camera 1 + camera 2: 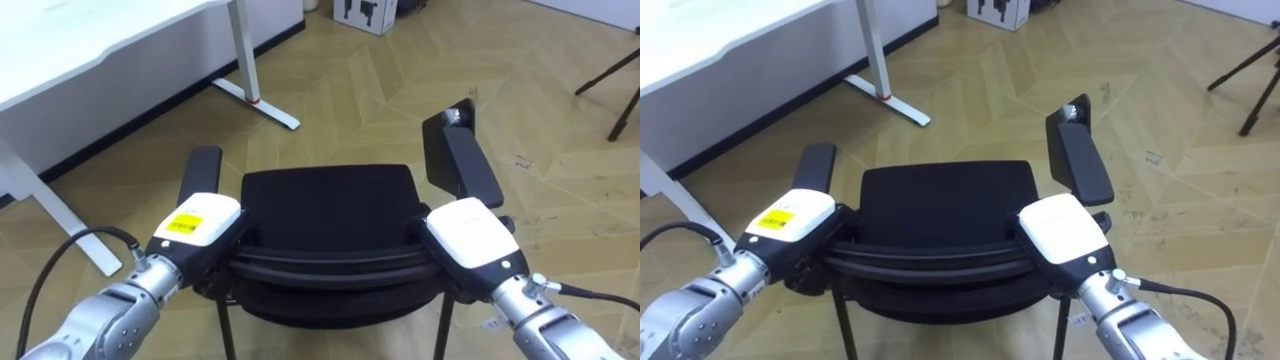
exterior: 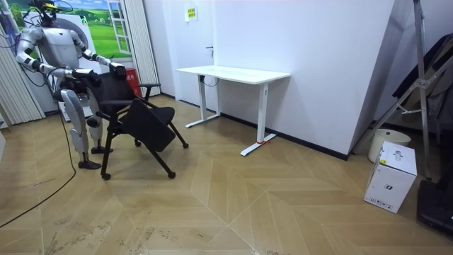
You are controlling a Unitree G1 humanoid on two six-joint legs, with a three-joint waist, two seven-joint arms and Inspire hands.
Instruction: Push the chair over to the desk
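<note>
A black office chair (image 1: 330,200) stands on the wooden floor right in front of me, its backrest top nearest to me and its seat beyond. My left hand (image 1: 195,222) rests on the left end of the backrest's top edge. My right hand (image 1: 472,235) sits on the right end. Both armrests, left (image 1: 200,172) and right (image 1: 460,160), stick out forward past my hands. In the room view I stand upright behind the chair (image 2: 138,117) at the room view's left, arms stretched onto it.
A white desk (image 1: 100,50) stands ahead on the left, its leg and flat foot (image 1: 255,100) on the floor near the chair's path. A white box (image 1: 365,12) lies far ahead. Dark tripod legs (image 1: 610,75) show at the far right.
</note>
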